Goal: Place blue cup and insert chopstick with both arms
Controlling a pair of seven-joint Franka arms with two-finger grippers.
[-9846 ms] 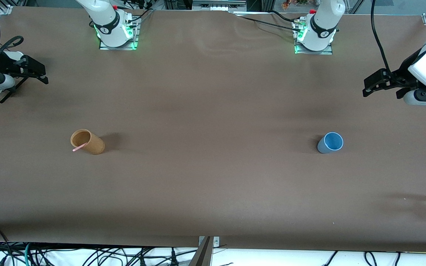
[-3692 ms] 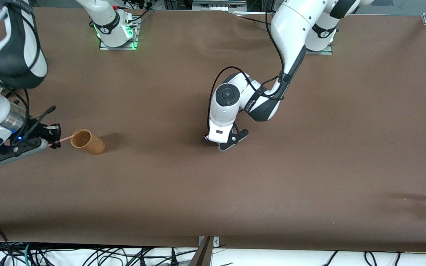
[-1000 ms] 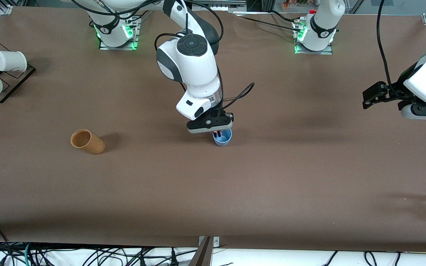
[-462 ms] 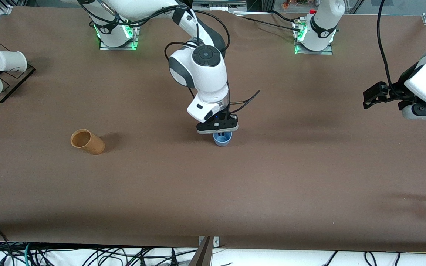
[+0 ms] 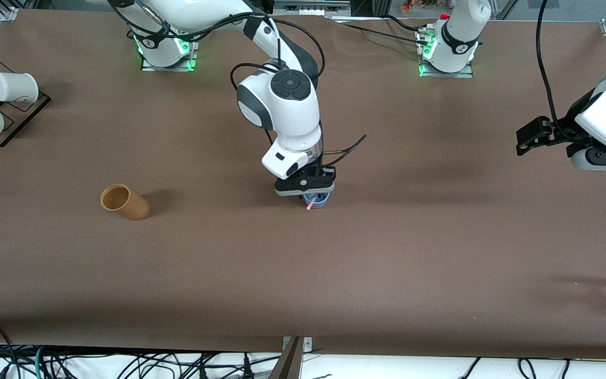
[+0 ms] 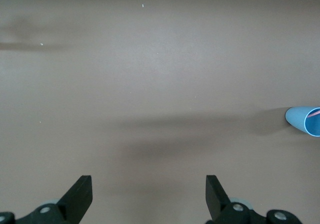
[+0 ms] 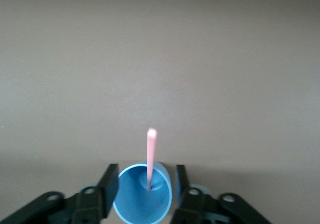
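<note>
Nearest us, mid-table, stands the blue cup (image 5: 317,200) with the pink chopstick (image 5: 311,203) leaning inside. Our right gripper (image 5: 305,190) hovers over it, fingers spread (touching neither). Our left gripper (image 5: 529,134) waits open at its table end.

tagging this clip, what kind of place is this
Most likely a robotics lab test bench. Two white arms are bolted along one edge of a brown-covered table, loose cables trail past its edge, and the props include a blue cup and a tan cup.
</note>
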